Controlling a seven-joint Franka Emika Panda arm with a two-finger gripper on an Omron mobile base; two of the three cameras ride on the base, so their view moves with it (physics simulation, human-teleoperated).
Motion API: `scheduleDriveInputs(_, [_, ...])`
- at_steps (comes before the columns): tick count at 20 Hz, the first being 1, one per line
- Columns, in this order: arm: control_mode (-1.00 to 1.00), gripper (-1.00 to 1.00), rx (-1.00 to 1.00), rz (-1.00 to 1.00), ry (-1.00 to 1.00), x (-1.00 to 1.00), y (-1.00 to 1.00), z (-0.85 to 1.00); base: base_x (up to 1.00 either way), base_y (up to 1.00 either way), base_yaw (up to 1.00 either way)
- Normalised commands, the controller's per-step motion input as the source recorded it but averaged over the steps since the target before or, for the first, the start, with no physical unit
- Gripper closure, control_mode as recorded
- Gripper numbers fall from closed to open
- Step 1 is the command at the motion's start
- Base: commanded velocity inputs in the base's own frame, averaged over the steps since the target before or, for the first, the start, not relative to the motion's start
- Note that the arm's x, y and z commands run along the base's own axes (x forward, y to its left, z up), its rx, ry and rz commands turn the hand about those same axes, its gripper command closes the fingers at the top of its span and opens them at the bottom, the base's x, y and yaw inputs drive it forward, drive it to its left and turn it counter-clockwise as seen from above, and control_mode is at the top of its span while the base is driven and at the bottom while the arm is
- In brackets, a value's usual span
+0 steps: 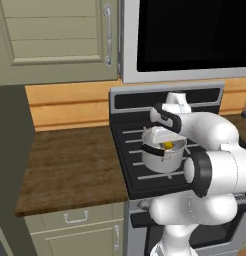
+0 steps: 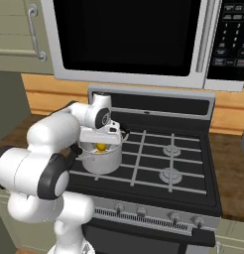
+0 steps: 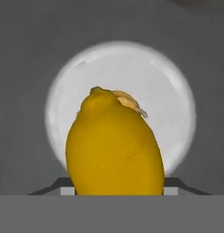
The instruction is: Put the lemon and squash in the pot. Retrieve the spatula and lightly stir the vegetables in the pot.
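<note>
The gripper (image 3: 117,189) is clamped on a yellow lemon (image 3: 114,148), its dark finger tips just showing at either side of the fruit's lower end as the hand view looks straight down into the pot (image 3: 177,82). The white arm (image 1: 210,150) bends forward over the stove (image 2: 163,163), its hand pointing downward just above the pot's open mouth. The lemon is smooth, plump and egg-shaped with a small nub at its far end, held above the pot's pale round floor; the shiny steel pot stands on the stove's front left burner.
</note>
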Motion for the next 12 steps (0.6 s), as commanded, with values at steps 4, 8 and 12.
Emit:
scheduleDriveInputs(4, [-1.00, -1.00, 0.00, 0.00, 0.01, 0.08, 0.10, -0.03, 0.00, 0.00, 0.00])
scheduleDriveInputs(8, [-1.00, -1.00, 0.00, 0.00, 0.00, 0.03, 0.06, -0.10, 0.00, 0.00, 0.00])
scheduleDriveInputs(12, [-1.00, -1.00, 0.00, 0.00, 0.00, 0.09, 0.04, -0.13, 0.00, 0.00, 0.00])
